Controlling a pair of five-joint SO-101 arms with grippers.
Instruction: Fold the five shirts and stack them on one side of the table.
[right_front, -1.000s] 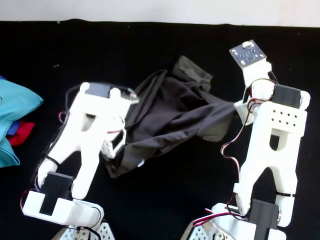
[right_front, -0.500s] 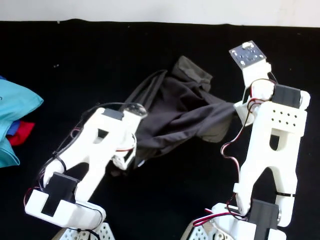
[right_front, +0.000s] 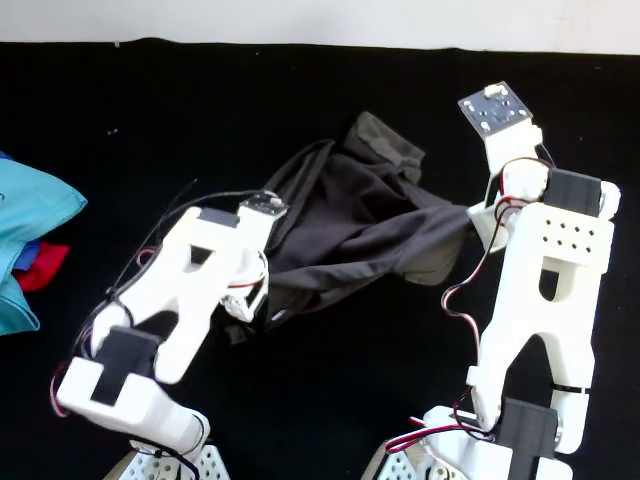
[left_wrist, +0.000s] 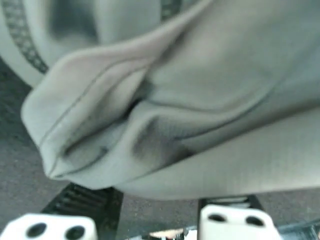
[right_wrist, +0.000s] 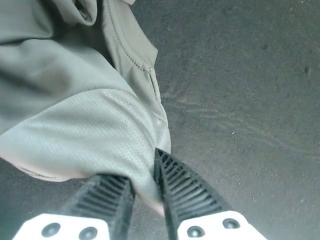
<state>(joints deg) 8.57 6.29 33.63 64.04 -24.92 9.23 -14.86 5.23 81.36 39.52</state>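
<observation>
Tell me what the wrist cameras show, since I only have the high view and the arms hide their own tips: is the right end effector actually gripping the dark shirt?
Observer: Yes. In the right wrist view the right end effector is shut on an edge of the shirt, with fabric pinched between its ribbed pads.
Operator: And the left one?
Observer: The left end effector is open. Its fingers are wide apart, and a folded hem of the shirt lies across their tips.
Operator: Is it holding any cloth?
Observer: Nothing is clamped. The table shows between the fingers, below the fold.
</observation>
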